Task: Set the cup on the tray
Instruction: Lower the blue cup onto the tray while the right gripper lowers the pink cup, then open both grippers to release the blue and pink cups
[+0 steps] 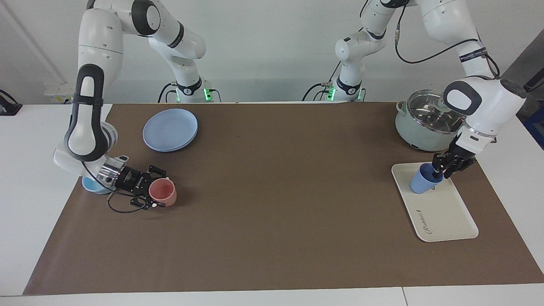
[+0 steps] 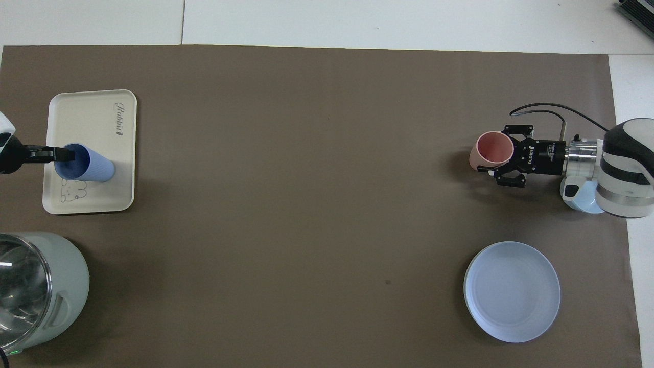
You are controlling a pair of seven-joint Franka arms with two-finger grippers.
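The periwinkle-blue cup [image 1: 420, 181] [image 2: 92, 164] leans tilted on the cream tray [image 1: 446, 212] [image 2: 87, 115], at the tray's end nearer the robots, its base at the tray's surface. My left gripper [image 1: 438, 172] [image 2: 62, 153] is opening at the cup's rim, one finger inside the mouth. My right gripper [image 1: 154, 192] [image 2: 503, 155] is at the right arm's end of the table, shut on the rim of a salmon-pink tumbler [image 1: 163, 193] [image 2: 491, 150] that stands low on the brown mat.
A grey-green pot with a glass lid [image 1: 425, 123] [image 2: 30, 291] stands next to the tray, nearer the robots. Stacked round blue plates [image 1: 170, 129] [image 2: 512, 291] and a low light-blue bowl [image 1: 90, 185] [image 2: 582, 200], under the right wrist, lie at the right arm's end.
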